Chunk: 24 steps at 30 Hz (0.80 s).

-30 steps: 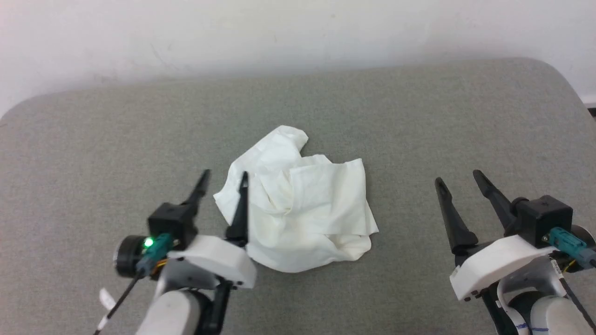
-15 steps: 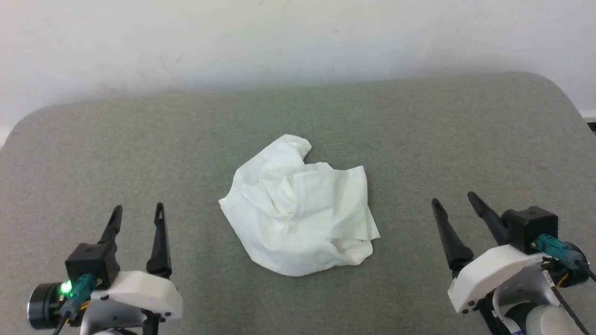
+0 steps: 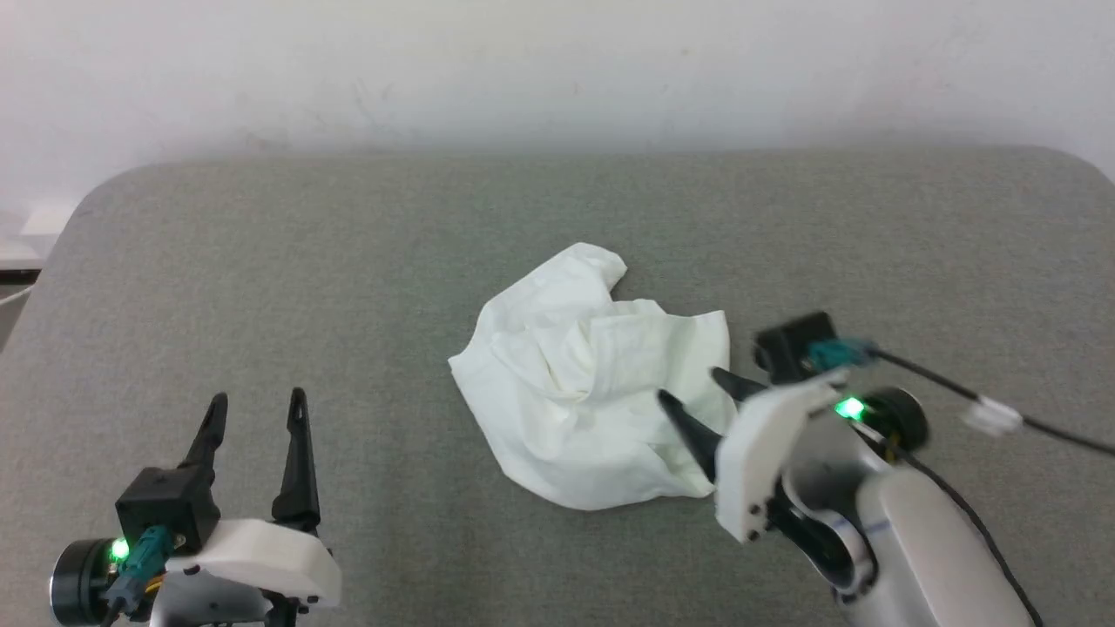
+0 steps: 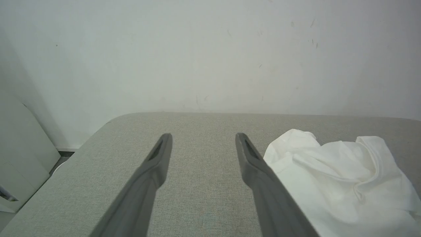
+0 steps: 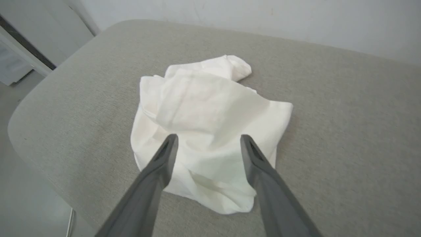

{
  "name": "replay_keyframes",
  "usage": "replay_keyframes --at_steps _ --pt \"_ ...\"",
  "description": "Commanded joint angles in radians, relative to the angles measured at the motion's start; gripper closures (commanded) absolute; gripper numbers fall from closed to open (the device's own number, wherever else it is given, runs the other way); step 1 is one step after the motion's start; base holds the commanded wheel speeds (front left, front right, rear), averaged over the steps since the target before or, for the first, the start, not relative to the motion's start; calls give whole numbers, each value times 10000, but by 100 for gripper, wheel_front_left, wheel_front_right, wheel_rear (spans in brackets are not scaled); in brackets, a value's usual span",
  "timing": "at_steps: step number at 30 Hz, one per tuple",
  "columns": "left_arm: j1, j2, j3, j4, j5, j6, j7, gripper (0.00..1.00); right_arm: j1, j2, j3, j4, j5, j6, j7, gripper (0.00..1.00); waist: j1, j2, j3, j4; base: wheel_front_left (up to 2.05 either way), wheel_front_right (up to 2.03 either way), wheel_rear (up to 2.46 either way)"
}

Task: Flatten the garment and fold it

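The garment (image 3: 585, 396) is a crumpled white heap in the middle of the grey padded table (image 3: 348, 261). My right gripper (image 3: 692, 387) hovers open over the heap's right edge, fingers pointing left across the cloth. From the right wrist, the garment (image 5: 204, 125) lies under and beyond the spread fingers of the right gripper (image 5: 209, 140), nothing between them. My left gripper (image 3: 257, 405) stands open at the lower left, well clear of the cloth. In the left wrist view the left gripper (image 4: 202, 138) frames bare table, with the garment (image 4: 342, 177) off to the right.
A white wall (image 3: 557, 70) runs behind the table's far edge. The table's rounded left corner (image 3: 96, 196) drops to the floor, where a pale panel (image 4: 19, 158) stands. A black cable (image 3: 984, 405) trails from my right wrist.
My right gripper swung in from the lower right to the garment's right edge, turning its fingers leftward. Earlier, the left gripper withdrew from the cloth to the lower left. The camera shifted slightly.
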State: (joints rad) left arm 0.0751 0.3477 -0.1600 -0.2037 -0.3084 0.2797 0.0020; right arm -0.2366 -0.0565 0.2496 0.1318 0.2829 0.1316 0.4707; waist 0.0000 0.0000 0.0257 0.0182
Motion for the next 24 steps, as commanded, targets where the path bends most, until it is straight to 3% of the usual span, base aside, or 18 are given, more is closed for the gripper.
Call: replay_keyframes --at_steps 1,12,18,20,21,24 --pt "-153 -59 -10 -13 -12 26 -94 0 -540 -78 367 222 335 -9 215 0 0 0 123 173 0 0 0" --pt "-596 -305 -225 319 -75 -12 -365 0 -3452 -1234 3706 1775 2613 -9 2222 0 0 0 538 741 0 0 0" --pt "-769 -369 -288 452 -106 -31 -494 0 -4563 -1676 4980 2778 3045 -9 1989 0 0 0 804 819 0 0 0" --pt "-816 -381 -302 503 -119 -37 -528 0 -4808 -1699 5327 3168 3198 -9 1865 59 0 0 859 832 0 0 0" --pt "-833 -388 -306 527 -127 -37 -543 0 -4871 -1675 5459 3354 3343 -9 1838 100 0 0 879 835 0 0 0" --pt "-865 -399 -323 587 -143 -35 -578 0 -5072 -1698 5795 3832 3636 -9 1575 100 0 0 935 854 0 0 0"
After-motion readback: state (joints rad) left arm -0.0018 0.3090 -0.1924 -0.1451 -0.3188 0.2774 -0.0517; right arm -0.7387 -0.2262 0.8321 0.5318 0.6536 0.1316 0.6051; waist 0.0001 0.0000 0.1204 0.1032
